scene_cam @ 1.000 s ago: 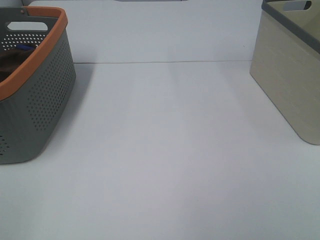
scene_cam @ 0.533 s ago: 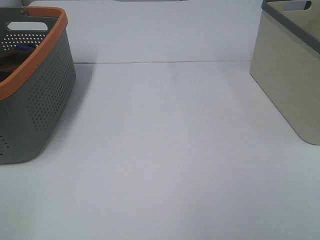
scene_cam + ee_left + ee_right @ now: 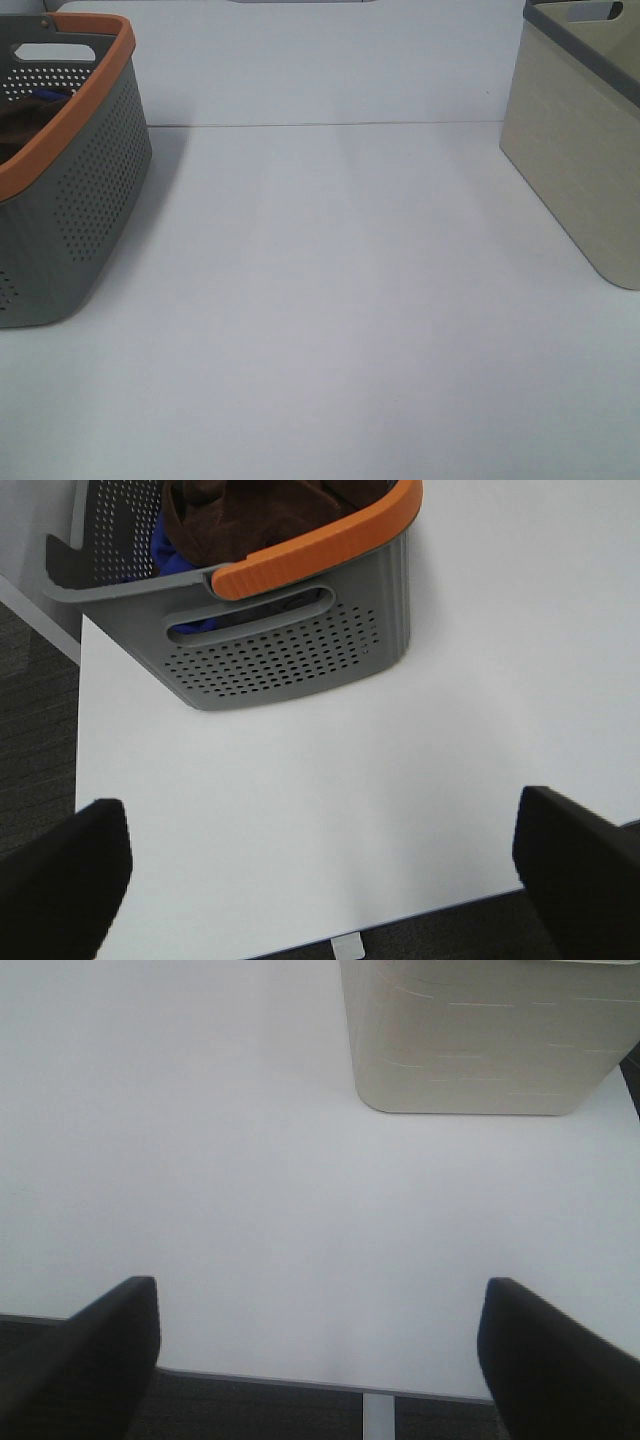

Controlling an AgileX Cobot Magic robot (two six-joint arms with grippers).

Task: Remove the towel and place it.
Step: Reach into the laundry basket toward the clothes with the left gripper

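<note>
1. Location of the task item: the towel (image 3: 262,518), dark reddish-brown, lies bunched inside the grey basket (image 3: 300,655) with the orange rim. The basket stands by the left edge of the surface (image 3: 350,300), towards its far left corner.
2. A blue cloth (image 3: 163,548) lies in the same basket, touching the towel on one side and partly under it.
3. Left jaws: spread wide, nothing between them, hanging over the near edge of the surface, well apart from the basket.
4. Right jaws: likewise spread wide and empty, over the near edge, facing the beige bin (image 3: 480,1050) towards the far right corner.
5. Handling, by judgement: the towel looks soft, limp and light. It is terry, so unlikely to slip, and it will drape and trail when lifted.
6. Grasp point, by judgement: pinch a raised fold at the top of the heap, away from the blue cloth and the rim. Its hems and corners are not distinguishable here.
7. Risk: the blue cloth may be dragged up with it.
8. Count: one towel, one blue cloth, one basket, one bin, two sets of jaws.
</note>
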